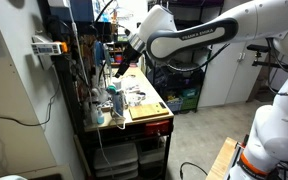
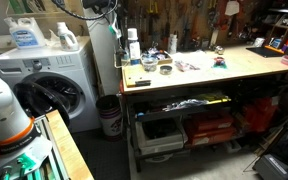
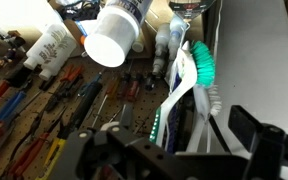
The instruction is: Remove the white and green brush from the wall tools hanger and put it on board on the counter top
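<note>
The white and green brush (image 3: 189,88) hangs against the wall tools hanger (image 3: 44,115), green bristle head down, white handle running up. In the wrist view my gripper (image 3: 174,150) is open, one dark finger on each side of the handle, neither touching it. In an exterior view my gripper (image 1: 118,67) is at the hanger (image 1: 84,70), above the counter top (image 1: 156,124). The tan board (image 1: 147,108) lies flat near the bench's front end. The hanger (image 2: 184,20) and counter top (image 2: 234,68) also show in an exterior view where my gripper is at the top edge.
A white spray bottle (image 3: 114,40) and smaller bottles stand close beside the brush. Pliers and screwdrivers hang across the hanger. White papers (image 1: 134,97) and small items clutter the bench. A washing machine (image 2: 54,85) and a bin (image 2: 110,115) stand beside the bench.
</note>
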Robot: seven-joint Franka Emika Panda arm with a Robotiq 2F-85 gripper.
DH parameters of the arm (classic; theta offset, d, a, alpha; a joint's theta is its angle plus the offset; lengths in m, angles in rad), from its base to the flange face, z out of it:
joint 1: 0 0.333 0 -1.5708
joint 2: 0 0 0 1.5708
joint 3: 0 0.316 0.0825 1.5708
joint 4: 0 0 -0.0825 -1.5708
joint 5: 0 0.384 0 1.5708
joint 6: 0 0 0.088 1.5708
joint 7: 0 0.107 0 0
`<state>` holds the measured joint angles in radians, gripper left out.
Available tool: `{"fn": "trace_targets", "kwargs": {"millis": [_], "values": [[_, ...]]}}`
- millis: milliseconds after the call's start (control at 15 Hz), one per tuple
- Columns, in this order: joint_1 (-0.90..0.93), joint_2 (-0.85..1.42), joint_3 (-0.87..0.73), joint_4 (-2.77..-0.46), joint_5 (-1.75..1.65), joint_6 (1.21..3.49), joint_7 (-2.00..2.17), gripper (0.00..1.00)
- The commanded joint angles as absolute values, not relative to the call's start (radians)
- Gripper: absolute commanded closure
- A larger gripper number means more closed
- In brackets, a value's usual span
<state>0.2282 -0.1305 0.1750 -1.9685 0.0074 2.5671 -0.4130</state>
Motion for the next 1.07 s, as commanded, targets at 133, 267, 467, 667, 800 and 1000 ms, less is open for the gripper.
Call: {"fn": "trace_targets", "kwargs": {"millis": [133, 267, 467, 667, 800, 1000], "values": [[0.232, -0.108, 0.169, -1.956, 0.044, 2.621, -0.421, 0.10], [0.232, -0.103, 0.170, -1.954, 0.041, 2.635, -0.419, 0.18], [0.230, -0.095, 0.171, -1.950, 0.037, 2.653, -0.415, 0.25], [0.231, -0.082, 0.172, -1.943, 0.045, 2.672, -0.412, 0.20], [0.232, -0.074, 0.172, -1.934, 0.052, 2.684, -0.415, 0.22], [0.233, -0.060, 0.170, -1.919, 0.077, 2.703, -0.429, 0.33]]}}
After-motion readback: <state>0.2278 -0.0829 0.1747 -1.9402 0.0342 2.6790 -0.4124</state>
